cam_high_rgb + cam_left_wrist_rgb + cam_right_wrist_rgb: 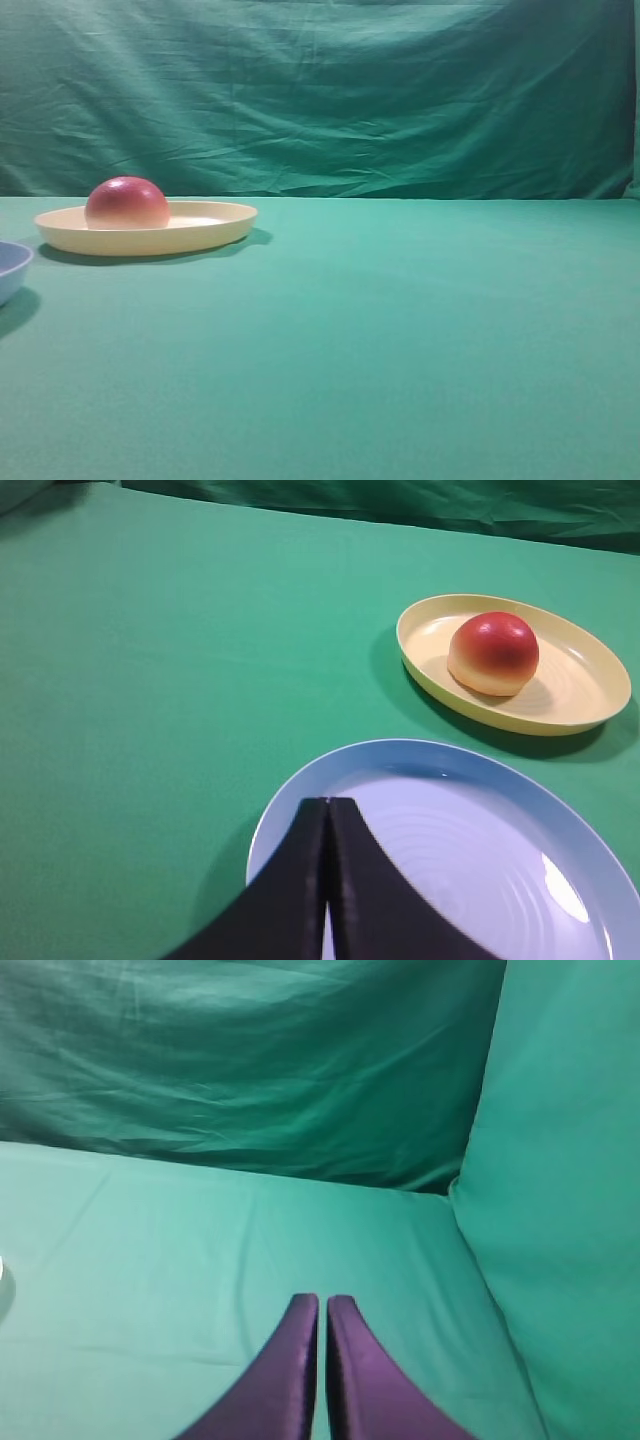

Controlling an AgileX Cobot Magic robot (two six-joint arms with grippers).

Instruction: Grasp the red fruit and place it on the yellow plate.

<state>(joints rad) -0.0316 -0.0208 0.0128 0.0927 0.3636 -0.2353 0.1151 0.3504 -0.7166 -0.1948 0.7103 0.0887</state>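
Observation:
The red fruit rests dome-up on the yellow plate at the left of the exterior view. In the left wrist view the red fruit sits in the left half of the yellow plate, far beyond my left gripper. That gripper is shut with nothing in it and hovers over the light blue dish. My right gripper is shut and empty above bare green cloth, away from both. Neither gripper shows in the exterior view.
A light blue dish lies under the left gripper, and the dish's edge shows at the exterior view's left border. Green cloth covers the table and hangs as a backdrop. A cloth wall rises right of the right gripper.

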